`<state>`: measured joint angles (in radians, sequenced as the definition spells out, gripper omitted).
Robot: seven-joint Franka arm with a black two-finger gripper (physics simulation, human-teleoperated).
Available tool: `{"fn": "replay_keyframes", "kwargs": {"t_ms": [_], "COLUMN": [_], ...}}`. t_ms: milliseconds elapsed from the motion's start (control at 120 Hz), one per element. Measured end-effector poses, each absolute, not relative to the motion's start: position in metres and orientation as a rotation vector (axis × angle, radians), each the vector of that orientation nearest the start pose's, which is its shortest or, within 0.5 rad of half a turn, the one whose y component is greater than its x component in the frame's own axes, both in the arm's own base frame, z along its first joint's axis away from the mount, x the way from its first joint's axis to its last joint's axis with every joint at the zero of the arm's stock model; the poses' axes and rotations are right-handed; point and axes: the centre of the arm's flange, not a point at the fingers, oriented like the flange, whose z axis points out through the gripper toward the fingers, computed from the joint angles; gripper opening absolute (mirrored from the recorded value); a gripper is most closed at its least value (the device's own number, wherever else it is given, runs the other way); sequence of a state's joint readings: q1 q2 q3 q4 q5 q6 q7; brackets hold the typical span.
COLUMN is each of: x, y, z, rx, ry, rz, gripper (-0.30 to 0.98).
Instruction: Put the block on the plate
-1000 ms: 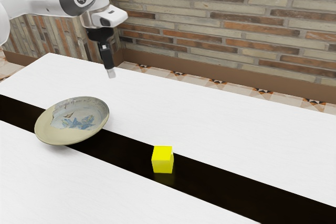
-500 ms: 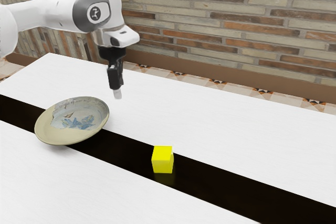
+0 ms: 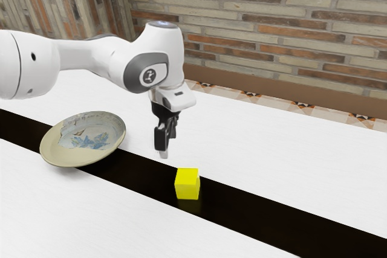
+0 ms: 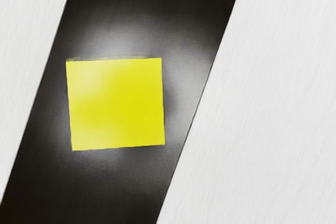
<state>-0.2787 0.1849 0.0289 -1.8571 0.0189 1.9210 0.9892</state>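
Observation:
The black gripper (image 3: pixel 168 147) hangs in the air just above and to the exterior view's left of the yellow block (image 3: pixel 187 184). Its two fingers stand apart with nothing held between them. The block rests upright on the dark stripe of the table, apart from the gripper. Seen from the hand, the block (image 4: pixel 116 103) shows its top face, lying within the stripe. A shallow beige plate (image 3: pixel 59 153) with a blue pattern sits at the exterior view's left, tilted.
The white table (image 3: pixel 278 143) has a dark stripe (image 3: pixel 266 206) running across it, passing under part of the plate and the block. A brick wall (image 3: pixel 290 34) stands behind the table, beyond a strip of patterned floor.
My arm has reached toward the exterior view's right and come down, bringing the gripper much closer to the block. Block and plate have stayed where they were.

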Motion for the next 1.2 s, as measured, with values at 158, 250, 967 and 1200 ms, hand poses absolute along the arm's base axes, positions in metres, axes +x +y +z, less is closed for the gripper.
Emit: {"fn": "replay_keyframes", "kwargs": {"t_ms": [158, 250, 967, 1200], "x": [0.591, 0.595, 0.590, 0.590], "y": [-0.160, -0.161, -0.164, -0.164], "z": [0.384, 0.370, 0.280, 0.257], "rx": [-2.570, -2.605, -2.553, -2.558], "ry": [1.842, 1.820, 1.787, 1.786], "rz": [0.117, 0.104, 0.173, 0.194], "gripper": [0.69, 0.69, 0.69, 0.69]}}
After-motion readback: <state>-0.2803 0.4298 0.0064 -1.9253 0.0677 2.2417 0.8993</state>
